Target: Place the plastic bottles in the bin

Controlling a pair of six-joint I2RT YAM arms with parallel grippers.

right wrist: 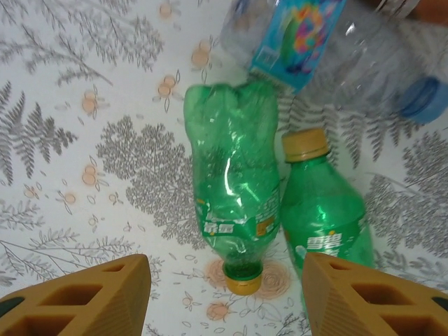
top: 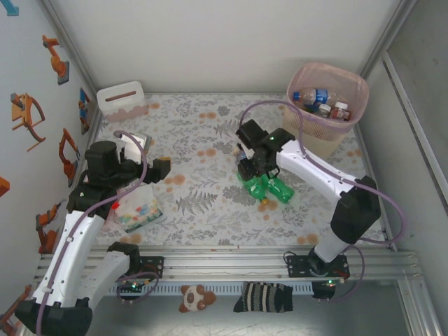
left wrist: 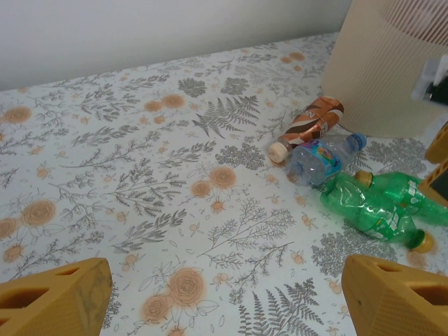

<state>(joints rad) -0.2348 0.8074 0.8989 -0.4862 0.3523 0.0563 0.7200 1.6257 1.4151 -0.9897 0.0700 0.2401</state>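
Floral table (top: 203,210), left gripper (left wrist: 224,280) spread, right gripper (right wrist: 225,269) spread over green bottles (right wrist: 234,175) near bin (top: 323,137).

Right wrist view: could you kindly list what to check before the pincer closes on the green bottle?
1. Right pincer open: ok.
2. Crushed green plastic bottle with yellow cap lies between its fingers: not yet, it is still below them.
3. Second green plastic bottle clear of the grasp: not ok, it lies alongside, below one finger.
4. Tall beige-pink plastic bin has room inside: ok.
5. Left pincer open, away from that pair: ok.
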